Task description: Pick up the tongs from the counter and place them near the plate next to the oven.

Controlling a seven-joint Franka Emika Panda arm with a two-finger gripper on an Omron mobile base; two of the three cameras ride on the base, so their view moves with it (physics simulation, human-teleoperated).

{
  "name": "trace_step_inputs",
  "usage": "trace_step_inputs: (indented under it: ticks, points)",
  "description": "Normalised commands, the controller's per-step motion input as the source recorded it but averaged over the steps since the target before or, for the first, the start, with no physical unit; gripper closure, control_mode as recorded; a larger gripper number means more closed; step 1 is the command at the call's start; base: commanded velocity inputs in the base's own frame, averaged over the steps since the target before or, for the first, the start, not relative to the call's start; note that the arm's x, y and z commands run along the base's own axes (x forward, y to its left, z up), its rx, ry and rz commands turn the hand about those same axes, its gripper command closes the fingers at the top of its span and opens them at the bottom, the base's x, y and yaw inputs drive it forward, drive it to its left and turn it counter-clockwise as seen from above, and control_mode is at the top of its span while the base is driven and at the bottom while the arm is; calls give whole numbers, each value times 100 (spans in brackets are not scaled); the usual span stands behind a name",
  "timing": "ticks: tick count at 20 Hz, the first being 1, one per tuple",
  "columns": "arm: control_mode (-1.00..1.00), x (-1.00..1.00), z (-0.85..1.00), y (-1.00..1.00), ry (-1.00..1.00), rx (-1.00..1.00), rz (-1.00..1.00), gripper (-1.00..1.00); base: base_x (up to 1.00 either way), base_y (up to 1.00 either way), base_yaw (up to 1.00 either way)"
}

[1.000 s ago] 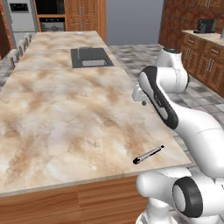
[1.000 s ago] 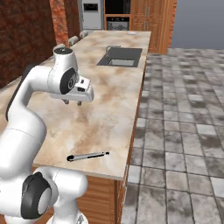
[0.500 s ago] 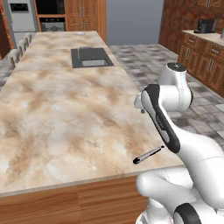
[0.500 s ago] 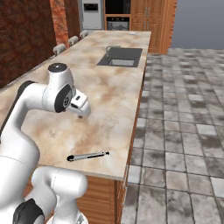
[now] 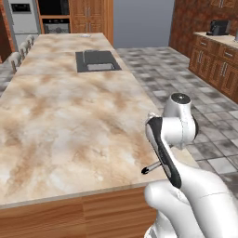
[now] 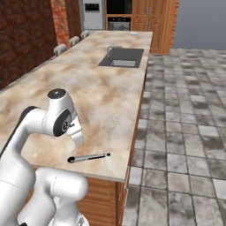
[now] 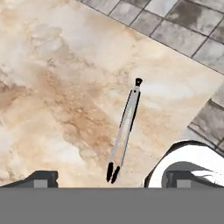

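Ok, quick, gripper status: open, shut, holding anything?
Gripper: open, holding nothing; the tongs lie on the counter below it.

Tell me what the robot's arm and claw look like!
The arm is smooth, shiny white, made of fat rounded tube pieces. Its bendy joints have dark grey rings and caps, like the round one on top. In the left base view a dark strip runs down one white piece. The claw has two small dark, blocky fingertips. No cables show.
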Motion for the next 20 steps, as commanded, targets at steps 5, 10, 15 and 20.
trace_step_inputs:
  ticks: [5, 10, 15, 20]
  points:
    - [-100, -5, -50, -20, 17, 23, -50, -100, 0, 0, 0]
    - [-100, -8, -27, -31, 6, 21, -19, -100, 0, 0, 0]
    - [-100, 2, -35, -13, 2, 6, -4, -100, 0, 0, 0]
    - [-100, 21, -34, 0, 1, 0, 0, -100, 0, 0, 0]
